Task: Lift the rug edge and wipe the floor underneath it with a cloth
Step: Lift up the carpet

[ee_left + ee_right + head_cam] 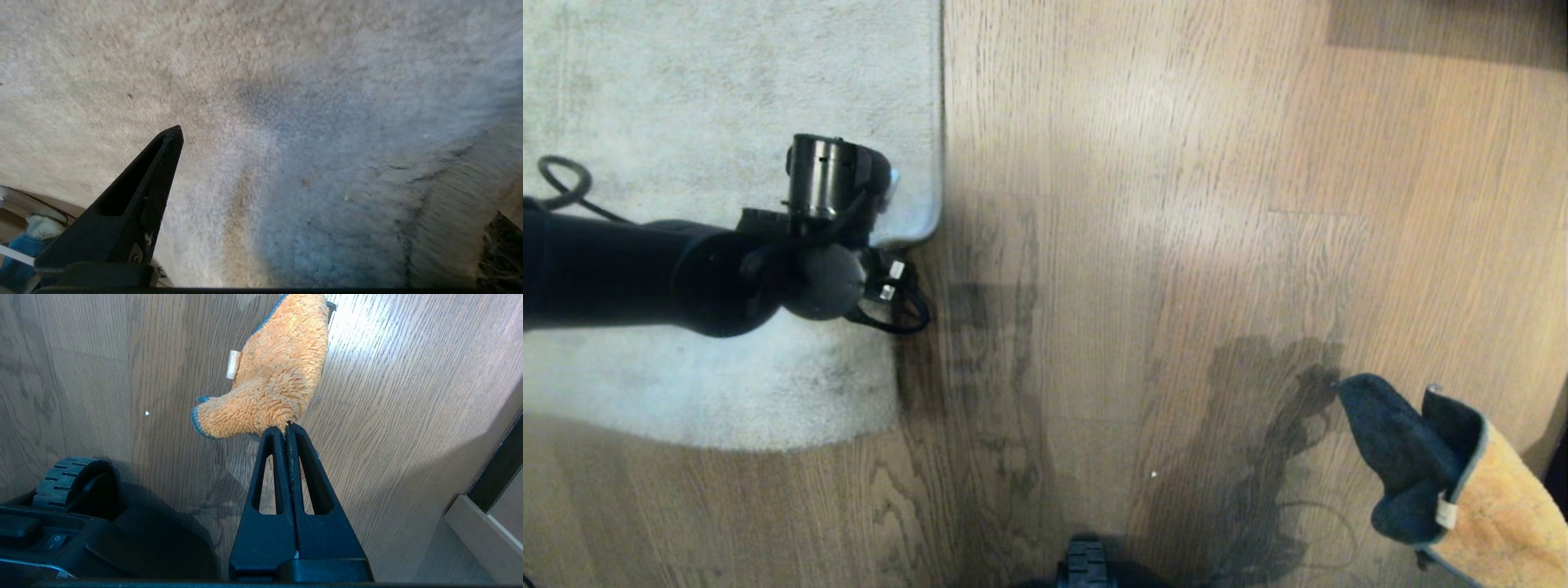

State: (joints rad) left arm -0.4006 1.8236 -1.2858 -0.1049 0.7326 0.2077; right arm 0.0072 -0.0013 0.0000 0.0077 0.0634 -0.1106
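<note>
Black and pressed flat together, the two fingers [286, 465] of the right claw [288, 430] pinch one corner of the cloth [271, 379], whose fluffy mustard-orange side faces the wrist camera with its small white tag beyond the fingertips. From the head camera the same cloth [1445, 474] hangs low at the robot's right, its dark grey reverse folded outward over the orange pile, above the floor [1143, 245]. Below the right claw, light brown planks carry the robot's shadow, and a ribbed wheel [61, 477] of the base sits off to the side of the fingers. Across the floor, the left arm [686, 273] reaches out over the pale grey rug [703, 90], its wrist close to the rug edge [941, 122], which bulges up off the planks. On the left claw, one black finger [139, 204] shows, just above the pile, and the second is mostly hidden under the rug, so the jaws stand wide apart with the rug's edge between them.
</note>
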